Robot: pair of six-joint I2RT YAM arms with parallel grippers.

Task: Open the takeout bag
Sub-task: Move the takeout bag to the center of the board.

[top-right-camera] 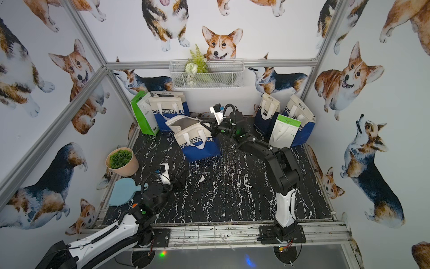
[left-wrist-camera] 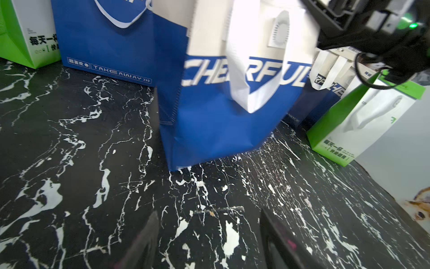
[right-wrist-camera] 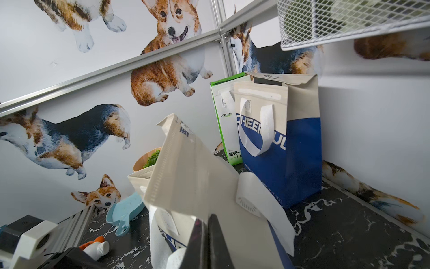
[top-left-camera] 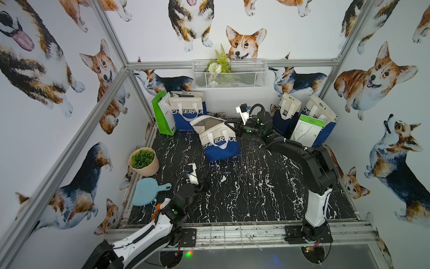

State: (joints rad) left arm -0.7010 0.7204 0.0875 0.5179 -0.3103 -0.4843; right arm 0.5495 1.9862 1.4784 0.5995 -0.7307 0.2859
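Takeout bag point(top-left-camera: 220, 142): centre of marble tabletop point(top-left-camera: 244, 191), tilted, mouth part open.
Right gripper point(top-left-camera: 235, 130): jaws pinched together on bag's rim.
Left gripper point(left-wrist-camera: 209, 237): jaws wide, empty, well apart from bag.
Risk: one-sided pull tips unbraced bag. Thin fabric slips from pinch, and flap point(right-wrist-camera: 186, 163) falls closed.

Left arm point(top-left-camera: 144, 233): white shell, black ribbed cable channel, black wrist. Right arm point(top-left-camera: 317, 163): black upper links, white lower shell, white zip ties point(top-left-camera: 285, 139). Green status lights point(top-left-camera: 175, 212) on joints; white wrist-camera housings point(top-left-camera: 193, 173).
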